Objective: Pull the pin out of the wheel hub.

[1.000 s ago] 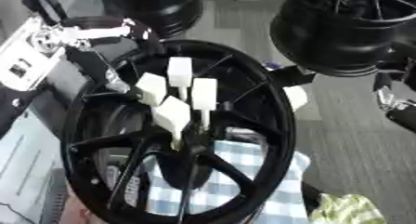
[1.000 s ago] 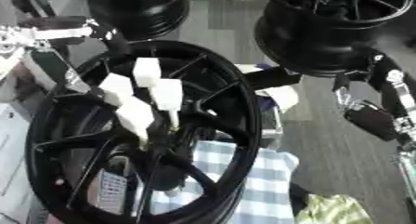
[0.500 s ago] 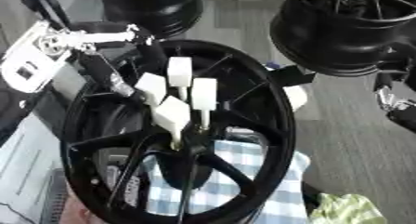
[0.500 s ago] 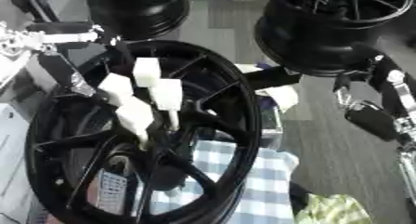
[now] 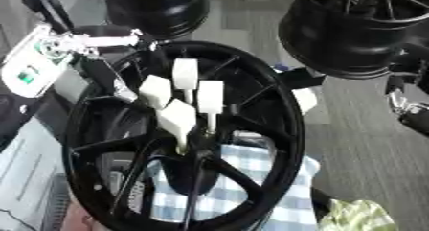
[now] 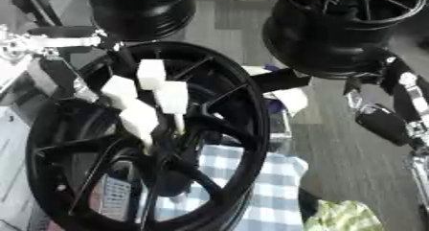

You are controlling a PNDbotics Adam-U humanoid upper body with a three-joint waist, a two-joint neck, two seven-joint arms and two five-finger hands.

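1. A large black wheel hub [image 5: 251, 96] stands tilted at the middle of the scene. Its spokes run in to a dark centre, and its lower rim rests over a blue-and-white checked cloth [image 5: 251, 177].
2. The robot's left hand [image 5: 177, 117], black with silver parts, reaches in from the left between the spokes. It hangs over the upper left part of the wheel, and its silver-and-white arm [image 5: 59, 48] crosses the rim's upper left edge.
3. A thin pale stem [image 5: 181, 143] shows right below white blocks at the wheel's centre. It cannot be told whether this is the pin.
4. The right hand [image 6: 384, 123] shows at the right edge, dark with silver parts. It is well apart from the wheel, and its pose cannot be made out.
5. A small white block [image 5: 306, 99] sits just outside the rim on the right, at the end of a black piece.
6. Two more black wheels stand beyond, one at upper left [image 5: 155, 7] and one at upper right [image 5: 360, 33].
7. A yellow-green cloth [image 5: 356, 218] lies crumpled at the lower right on the grey floor.
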